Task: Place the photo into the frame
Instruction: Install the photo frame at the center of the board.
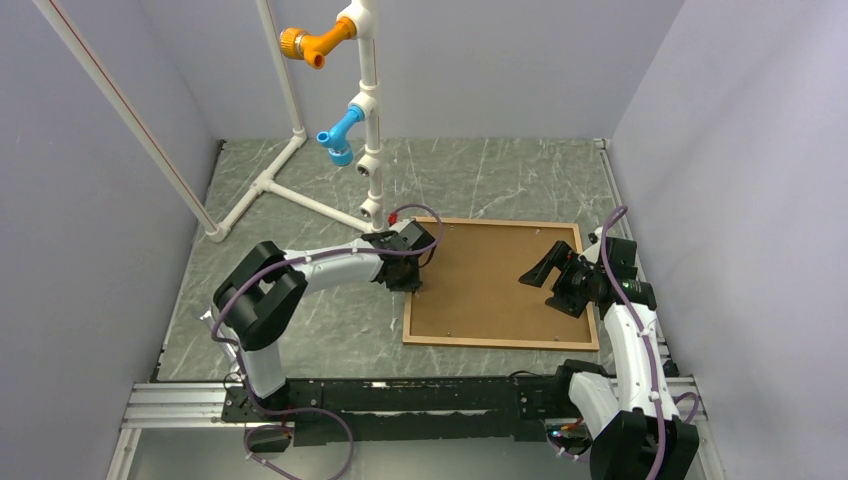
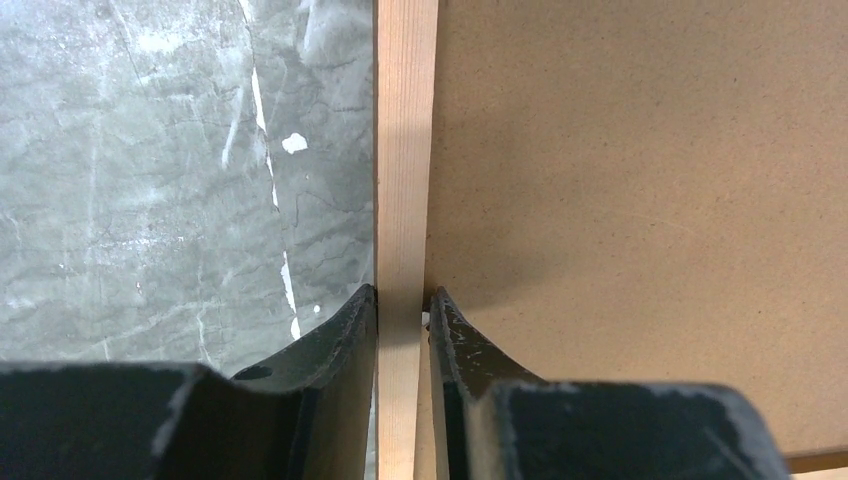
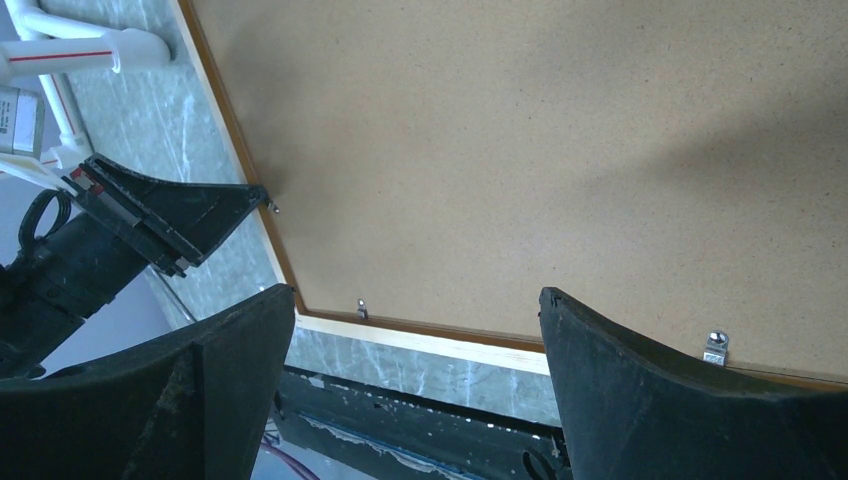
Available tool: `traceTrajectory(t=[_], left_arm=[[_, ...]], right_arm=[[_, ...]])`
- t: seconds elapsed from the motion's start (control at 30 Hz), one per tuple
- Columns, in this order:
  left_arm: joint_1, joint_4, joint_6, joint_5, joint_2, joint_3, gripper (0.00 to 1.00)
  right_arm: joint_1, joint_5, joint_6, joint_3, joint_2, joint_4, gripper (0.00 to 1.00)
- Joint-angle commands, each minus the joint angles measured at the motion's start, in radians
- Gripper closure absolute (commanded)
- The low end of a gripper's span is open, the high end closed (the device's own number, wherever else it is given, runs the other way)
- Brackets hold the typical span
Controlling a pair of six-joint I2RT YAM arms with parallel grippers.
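1. The frame [image 1: 500, 343] is laid at centre right of the bench [image 1: 330, 335], with its hardboard backing [image 1: 490, 285] uppermost.
2. Its left rail is pinched by the left gripper [image 2: 402, 300].
3. The right gripper [image 3: 418, 300] is held wide apart above the backing, with nothing grasped.

Soft, even light is coming from above, and the left gripper [image 2: 403, 300] is casting a faint, diffuse shadow onto the brown backing board [image 2: 640, 200].

The frame [image 2: 405, 150] is seen as pale matt wood, the backing board [image 2: 640, 200] as dull fibreboard, the worktop [image 2: 150, 200] as veined stone.
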Motion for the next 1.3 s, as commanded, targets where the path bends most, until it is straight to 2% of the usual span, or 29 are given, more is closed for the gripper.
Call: traceTrajectory(t=[0.0, 0.6, 0.73, 0.8, 0.9, 1.0, 1.27], left_arm=[[0.004, -0.012, 0.005, -0.005, 0.002, -0.047, 1.00], [-0.014, -0.043, 0.027, -0.038, -0.078, -0.066, 1.00], [-0.014, -0.050, 0.031, -0.031, -0.090, -0.043, 0.84], [-0.015, -0.046, 0.030, -0.022, -0.104, -0.041, 0.66], [-0.014, -0.039, 0.025, -0.010, -0.119, -0.040, 0.47], [-0.014, -0.033, 0.024, 0.001, -0.127, -0.038, 0.41], [-0.027, -0.020, 0.012, 0.020, -0.112, -0.067, 0.44]], right_arm=[[0.002, -0.012, 0.001, 0.000, -0.016, 0.033, 0.06], [0.002, -0.012, 0.005, 0.001, -0.021, 0.033, 0.06], [0.002, -0.014, 0.006, 0.000, -0.018, 0.035, 0.06], [0.003, -0.015, 0.006, 0.001, -0.015, 0.036, 0.06], [0.003, -0.015, 0.006, 0.004, -0.013, 0.036, 0.06], [0.002, -0.015, 0.004, 0.004, -0.011, 0.037, 0.06], [0.003, -0.018, 0.006, 0.006, -0.004, 0.044, 0.06]])
